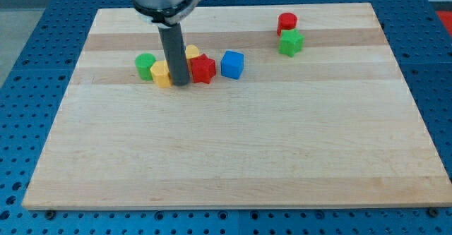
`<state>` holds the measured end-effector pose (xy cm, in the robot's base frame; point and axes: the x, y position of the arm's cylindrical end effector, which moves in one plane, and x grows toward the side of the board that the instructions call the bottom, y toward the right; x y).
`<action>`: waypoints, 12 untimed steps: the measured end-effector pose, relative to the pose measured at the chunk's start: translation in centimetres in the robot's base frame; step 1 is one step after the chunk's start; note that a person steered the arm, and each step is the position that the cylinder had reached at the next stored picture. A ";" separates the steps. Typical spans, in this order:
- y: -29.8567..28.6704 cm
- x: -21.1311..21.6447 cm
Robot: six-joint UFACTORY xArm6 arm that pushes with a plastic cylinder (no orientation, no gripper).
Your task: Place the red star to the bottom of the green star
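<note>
Toward the desk's top-left corner, my tip, a bare rod with no fingers, touches the red star's left side, ready to push it rightward beneath the green star.

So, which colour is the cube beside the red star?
Blue: the cube sits just right of the red star, clearest in the camera view.

Wooden board, blue cube, red cylinder, green cylinder, two yellow blocks at the view's upper left
</note>
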<state>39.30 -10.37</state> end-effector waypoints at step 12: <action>13.6 8.7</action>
<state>48.05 3.24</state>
